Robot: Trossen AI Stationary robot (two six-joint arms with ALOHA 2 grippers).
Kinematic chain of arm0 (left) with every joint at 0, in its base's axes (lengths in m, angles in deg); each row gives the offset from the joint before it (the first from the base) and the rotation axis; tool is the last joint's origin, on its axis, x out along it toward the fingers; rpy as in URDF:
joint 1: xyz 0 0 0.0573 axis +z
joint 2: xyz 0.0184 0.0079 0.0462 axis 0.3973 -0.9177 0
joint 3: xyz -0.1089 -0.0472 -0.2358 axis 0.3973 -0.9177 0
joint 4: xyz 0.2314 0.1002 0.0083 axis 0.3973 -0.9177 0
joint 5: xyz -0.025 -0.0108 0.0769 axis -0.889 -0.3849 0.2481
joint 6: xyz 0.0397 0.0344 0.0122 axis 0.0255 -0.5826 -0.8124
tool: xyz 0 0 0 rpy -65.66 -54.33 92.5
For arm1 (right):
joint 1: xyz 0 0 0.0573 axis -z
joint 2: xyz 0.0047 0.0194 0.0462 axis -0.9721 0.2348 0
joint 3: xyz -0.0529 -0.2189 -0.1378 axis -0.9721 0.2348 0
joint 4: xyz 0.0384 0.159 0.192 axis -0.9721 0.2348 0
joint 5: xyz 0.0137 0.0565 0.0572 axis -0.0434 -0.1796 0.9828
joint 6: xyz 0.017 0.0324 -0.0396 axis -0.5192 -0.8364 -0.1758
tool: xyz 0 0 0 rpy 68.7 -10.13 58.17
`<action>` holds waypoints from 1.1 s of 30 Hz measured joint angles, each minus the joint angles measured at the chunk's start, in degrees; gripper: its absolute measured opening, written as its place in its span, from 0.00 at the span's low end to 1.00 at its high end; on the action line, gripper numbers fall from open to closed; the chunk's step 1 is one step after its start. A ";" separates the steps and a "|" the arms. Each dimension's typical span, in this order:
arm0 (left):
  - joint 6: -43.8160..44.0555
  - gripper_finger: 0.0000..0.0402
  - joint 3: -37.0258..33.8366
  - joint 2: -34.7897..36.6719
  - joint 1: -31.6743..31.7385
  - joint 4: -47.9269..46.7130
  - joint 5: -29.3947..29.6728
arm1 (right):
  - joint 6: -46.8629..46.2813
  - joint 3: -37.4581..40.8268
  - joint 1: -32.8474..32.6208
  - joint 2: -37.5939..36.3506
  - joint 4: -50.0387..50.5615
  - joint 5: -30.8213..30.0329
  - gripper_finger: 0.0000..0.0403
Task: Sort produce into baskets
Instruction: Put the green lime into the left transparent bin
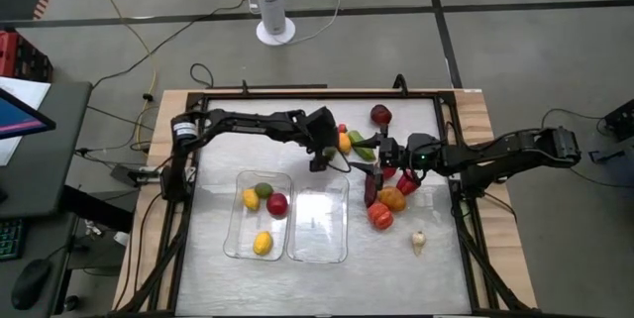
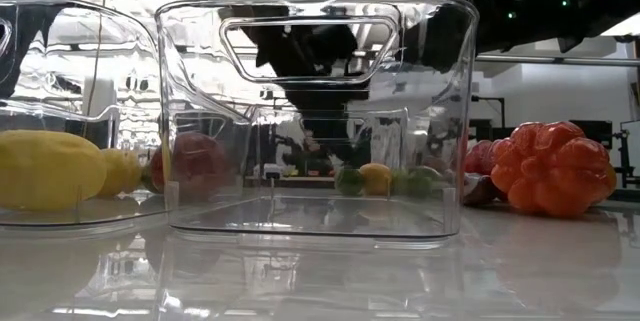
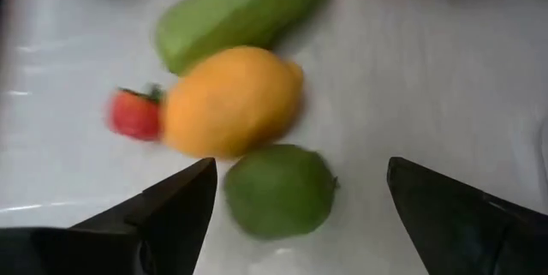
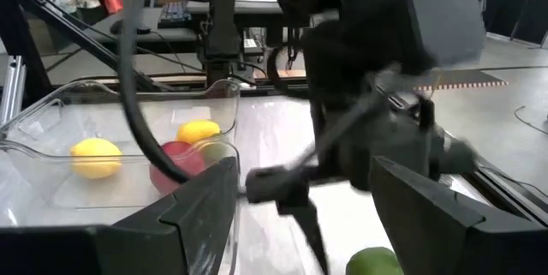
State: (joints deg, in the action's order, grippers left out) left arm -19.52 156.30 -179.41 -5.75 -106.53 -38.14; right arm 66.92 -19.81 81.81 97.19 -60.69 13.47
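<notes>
My left gripper (image 1: 322, 157) is open above the produce cluster at the table's far middle. In its wrist view (image 3: 301, 165) its fingers stand on either side of a green lime (image 3: 278, 189), beside an orange-yellow lemon-like piece (image 3: 231, 99), a long green vegetable (image 3: 244, 5) and a small red strawberry (image 3: 133, 114). My right gripper (image 1: 381, 155) is open and empty just right of that cluster, facing the left arm (image 4: 304, 165). The left basket (image 1: 238, 244) holds two yellow pieces, a green one and a red one. The right basket (image 1: 319, 249) holds nothing.
Right of the baskets lie an orange ribbed piece (image 1: 380, 215), another orange piece (image 1: 392, 199), a red one (image 1: 406, 181), a dark maroon long one (image 1: 369, 187) and a whitish garlic (image 1: 418, 243). A maroon piece (image 1: 381, 114) lies near the far edge. The two grippers are close together.
</notes>
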 joint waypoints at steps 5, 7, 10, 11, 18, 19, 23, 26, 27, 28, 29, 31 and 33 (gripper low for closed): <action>1.40 0.82 -0.07 -3.25 0.09 0.83 -0.41 | 0.00 0.00 -0.08 0.02 -0.05 0.02 0.72; 1.50 0.82 -0.07 -4.09 -0.01 1.73 0.92 | 0.00 0.00 -0.09 0.02 -0.17 0.00 0.72; 1.75 0.82 -0.09 -4.13 0.02 1.31 1.38 | 0.00 0.00 -0.09 0.02 0.01 0.00 0.72; 1.66 0.82 -0.09 -4.03 0.06 1.19 1.49 | 0.00 0.00 -0.09 0.01 0.13 0.00 0.72; 0.21 0.76 -0.09 -3.37 0.06 -2.09 5.59 | -0.01 0.00 0.02 0.02 0.40 0.00 0.72; -0.22 0.73 -0.09 -3.37 0.06 -2.89 5.90 | 0.00 0.00 0.02 0.02 0.39 0.00 0.72; -1.27 0.60 -0.03 -3.30 0.01 -5.67 6.29 | 0.00 0.00 0.02 0.02 0.38 0.00 0.72; -1.34 0.49 -0.02 -3.26 -0.03 -6.77 6.14 | -0.01 0.00 0.02 0.00 0.34 0.00 0.72; -1.40 0.45 -0.02 -3.24 -0.03 -6.80 6.06 | -0.02 0.00 0.02 0.01 0.33 0.00 0.72; -1.44 0.42 -0.02 -3.11 -0.03 -6.81 6.00 | -0.01 0.00 0.02 0.02 0.32 0.00 0.72; -1.44 0.40 -0.04 -2.85 -0.03 -7.06 5.80 | -0.02 0.01 0.02 0.01 0.29 0.00 0.72; -1.41 0.37 -0.06 -2.60 0.03 -7.08 5.59 | -0.02 0.02 0.02 0.00 0.27 0.00 0.72; -1.34 0.37 0.34 -1.65 0.08 -8.34 5.70 | -0.02 0.00 0.02 0.01 0.33 0.00 0.72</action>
State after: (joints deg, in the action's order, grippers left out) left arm -20.87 156.64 -181.06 -5.67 -114.87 -32.43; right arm 66.90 -19.81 81.83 97.20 -60.36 13.47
